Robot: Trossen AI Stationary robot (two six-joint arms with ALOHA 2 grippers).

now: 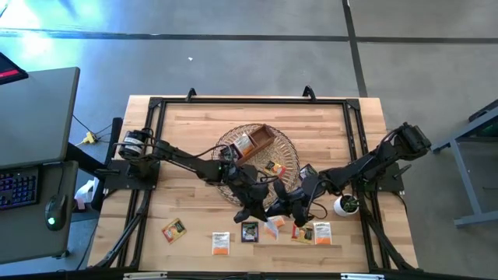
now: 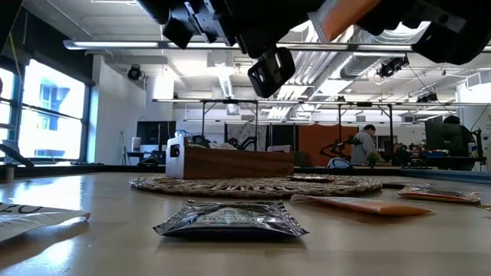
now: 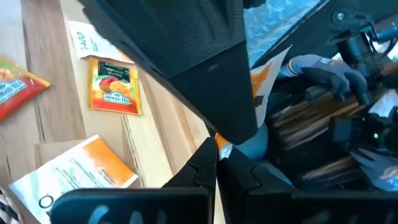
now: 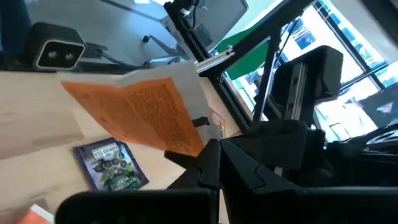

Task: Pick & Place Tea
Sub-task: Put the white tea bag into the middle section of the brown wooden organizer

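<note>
On the wooden table (image 1: 187, 128), I saw both arms meeting just in front of the wicker basket (image 1: 286, 148). The right gripper (image 4: 214, 163) pinched an orange-and-white tea sachet (image 4: 146, 112), print unreadable; the left gripper (image 3: 217, 163) was clamped on it too. Nearby lay a black sachet (image 4: 112, 165) and a mango-printed one (image 3: 115, 85).

Probably an open-plan robotics lab: exposed ceiling ducts (image 2: 230, 77), distant workbenches (image 2: 322, 157), a seated person (image 2: 364, 146).

The surface (image 1: 187, 140) is pale, matt planked wood. The round mat (image 2: 253, 185) looks rough woven wicker. The black sachet (image 2: 229, 219) is glossy, crinkled foil.
</note>
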